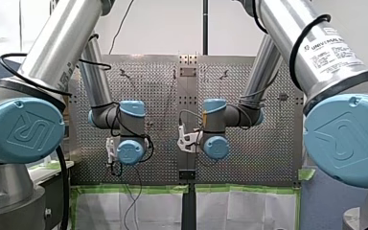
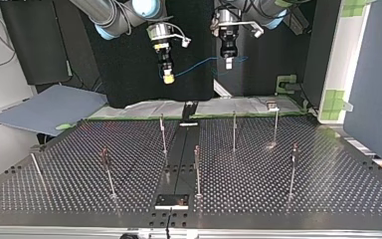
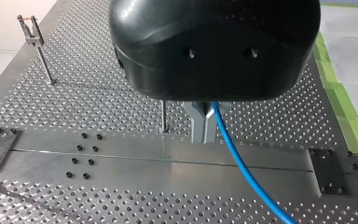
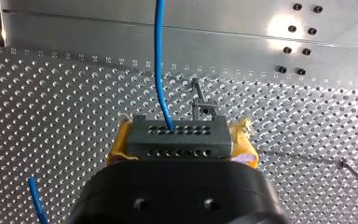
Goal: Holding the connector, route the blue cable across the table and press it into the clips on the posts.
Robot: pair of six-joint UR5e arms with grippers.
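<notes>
Now both arms hang high above the bench [image 2: 278,179], so I judge the routing to be barely begun: no clip holds cable yet. My right gripper [image 4: 179,140] is clamped on the connector [image 4: 176,136], its yellow pads squeezing the dark block from both ends. My left gripper [image 3: 203,126] seems pinched on the blue cable [image 3: 242,163], though the black body hides much of its fingers.

To do this step well, the connector grasp should be firm, the span between the two grippers lightly taut, and the descent slow. The cable should sit square over a clip [image 3: 30,28] mouth before it is pressed straight down. A slanted push would likely bend the thin posts [image 2: 163,134].

The connector's long axis lies across the right gripper's fingers. Its holed face points ahead, away from the wrist, and the cable leaves that face running straight on toward the bench's middle plate. In the top view the free span runs side to side between the grippers, nearly level and well above the posts.
</notes>
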